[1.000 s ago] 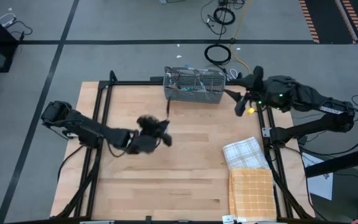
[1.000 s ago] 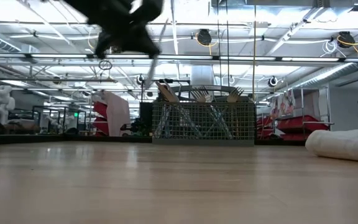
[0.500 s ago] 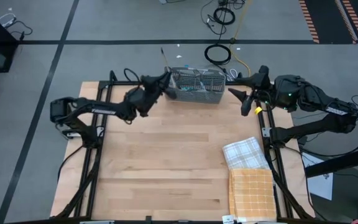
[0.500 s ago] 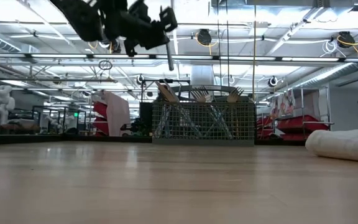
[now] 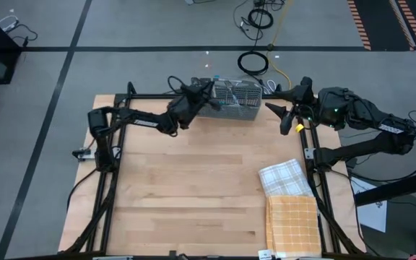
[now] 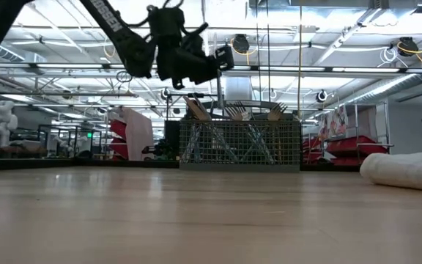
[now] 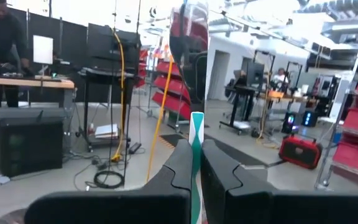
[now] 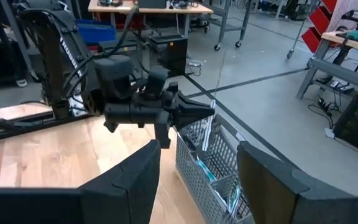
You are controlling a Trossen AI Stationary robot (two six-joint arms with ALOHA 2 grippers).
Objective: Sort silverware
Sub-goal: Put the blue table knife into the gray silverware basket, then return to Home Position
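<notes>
High view: wire basket (image 5: 228,100) sits at the far edge of the table (image 5: 193,195), silverware (image 5: 231,102) standing inside it, blue handles and metal heads mixed among the compartments; which piece is in which compartment can't be told. Low view shows the basket (image 6: 240,144) with fork and spoon heads sticking up above its rim.

Left gripper (image 5: 202,92) is over the basket's left end, jaws closed tight on one piece of silverware. Left wrist view: that utensil (image 7: 194,134) is pinched upright between the two fingers (image 7: 180,168), teal-patterned handle in the grip, shiny head above. Low view: gripper (image 6: 196,62) hangs above the basket's left side, not touching it.

Right gripper (image 5: 289,115) waits just right of the basket off the table's far right corner, jaws half open, holding nothing. Right wrist view sees the left gripper (image 8: 191,115) above the basket (image 8: 213,171).

Two folded cloths (image 5: 291,206) lie near the table's right edge.

Versus a second ago: left arm has moved from mid-table to over the basket; right arm has barely shifted.
</notes>
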